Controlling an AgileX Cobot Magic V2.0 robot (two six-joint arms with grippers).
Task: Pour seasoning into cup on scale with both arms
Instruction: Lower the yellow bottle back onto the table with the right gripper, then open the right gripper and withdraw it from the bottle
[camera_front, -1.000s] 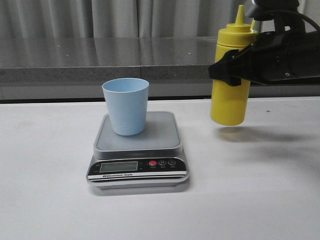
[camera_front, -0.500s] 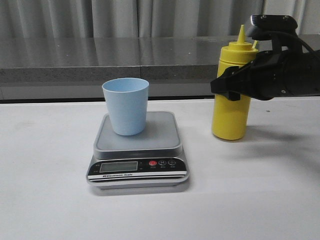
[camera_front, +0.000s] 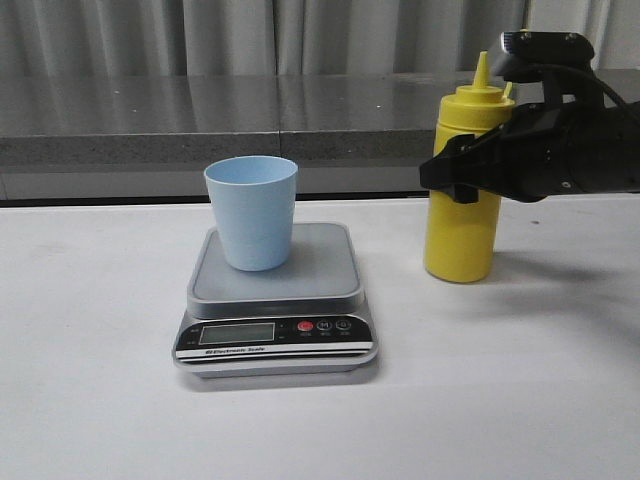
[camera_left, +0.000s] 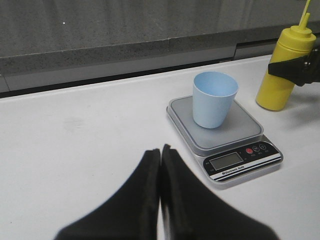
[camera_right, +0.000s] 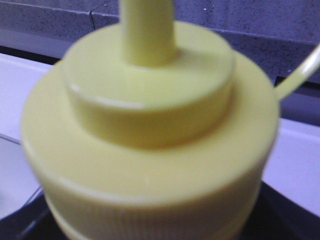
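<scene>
Front view: right pincer (camera_front: 447, 178) opening around the upright yellow seasoning bottle (camera_front: 462, 228), standing on the desk (camera_front: 520, 400) right of the scale (camera_front: 276, 300) carrying the blue cup (camera_front: 252, 212). Left pincer (camera_left: 160, 155) closed, empty. Next, seemingly: let go, draw back.

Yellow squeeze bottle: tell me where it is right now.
In the front view the yellow squeeze bottle stands upright on the white table, right of the scale and blue cup, with the right gripper around its upper body.
</scene>
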